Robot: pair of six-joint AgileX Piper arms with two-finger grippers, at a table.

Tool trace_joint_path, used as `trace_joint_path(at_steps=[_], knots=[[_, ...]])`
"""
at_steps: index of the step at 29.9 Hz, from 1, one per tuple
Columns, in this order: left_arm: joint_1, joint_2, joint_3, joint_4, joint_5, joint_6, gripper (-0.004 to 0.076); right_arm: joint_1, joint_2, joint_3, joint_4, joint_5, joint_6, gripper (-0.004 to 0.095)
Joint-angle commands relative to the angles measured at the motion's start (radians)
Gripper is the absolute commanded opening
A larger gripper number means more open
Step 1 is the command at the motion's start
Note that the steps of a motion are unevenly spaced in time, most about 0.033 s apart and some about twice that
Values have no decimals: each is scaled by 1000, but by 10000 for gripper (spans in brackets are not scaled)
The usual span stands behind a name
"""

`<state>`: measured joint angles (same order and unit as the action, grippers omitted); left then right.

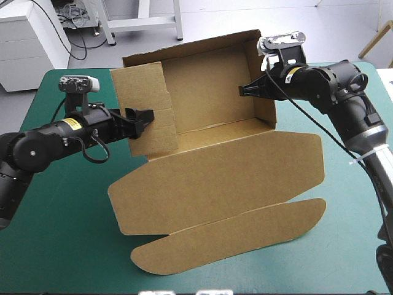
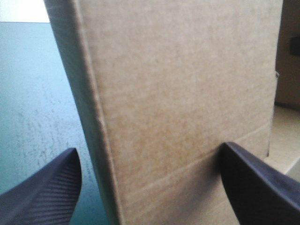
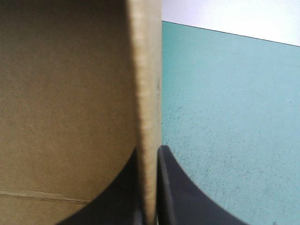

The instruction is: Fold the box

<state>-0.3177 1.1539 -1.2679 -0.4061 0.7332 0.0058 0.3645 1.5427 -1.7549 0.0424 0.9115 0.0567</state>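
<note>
pinching right wall [image 1: 261, 61] of box [image 1: 212, 92], right jaws clamped; left jaws apart astride left wall [image 1: 144, 92]; lid [image 1: 215, 178] flat toward near edge of surface [image 1: 61, 246].

Legible text: we find none. Box [image 1: 215, 166]: plain board. Left arm's label [image 1: 72, 123], right arm's label [image 1: 295, 71]: too small to read.

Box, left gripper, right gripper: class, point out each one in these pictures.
box [image 1: 215, 172], high view, flat lid panel.
left gripper [image 1: 146, 118], high view, between its fingertips.
right gripper [image 1: 243, 91], high view, between its fingertips.
</note>
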Motion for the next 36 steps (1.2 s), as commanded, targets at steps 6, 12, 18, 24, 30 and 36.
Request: trace_joint_path(at_steps=[6,12,18,24,30,36], knots=[[-188,45,-63,478,-112,-435,569,1,-40,-30,14,-90,16,1],[-221,129,-133,635,-100,-574,566,1,-40,-30,14,-90,16,1],[-221,208,-162,666,-105,-600,554,1,-40,-30,5,-88,16,1],[-221,225,-198,686,-97,-600,554,1,-40,-30,-17,-86,16,1],[-221,225,-254,688,-95,-598,524,1,-40,-30,-35,-86,16,1],[-221,227,-258,688,-75,-598,419,1,-40,-30,-35,-86,13,1]])
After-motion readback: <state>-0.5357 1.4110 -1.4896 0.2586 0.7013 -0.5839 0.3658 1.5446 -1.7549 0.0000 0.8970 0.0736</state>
